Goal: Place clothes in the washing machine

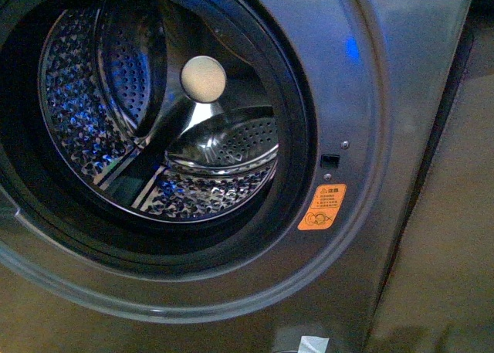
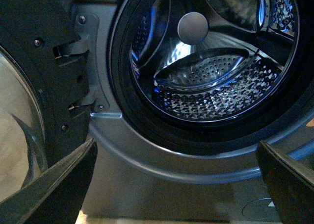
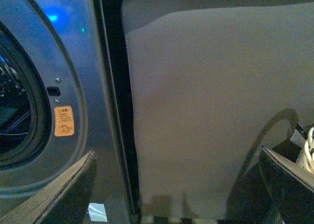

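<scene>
The washing machine fills the front view, its dark grey face close to the camera and its round port standing open. Inside the port, the perforated steel drum catches blue glints. A pale round hub sits at the back of the drum, with a curved lifter just below it. Just outside the port's rim, on the side away from the hinge, are a small black latch slot and, below that, the orange warning sticker. A blue light glows on the grey face above the latch slot.

The left gripper hangs in front of the lower rim of the port, its jaws spread wide with nothing between them. Beside the port on its hinge side, the door is swung open, held by a grey hinge.

The right gripper is off to the latch side of the port, past the machine's edge, facing a plain beige panel. Its jaws are also released and hold nothing. White cables show by one finger.
</scene>
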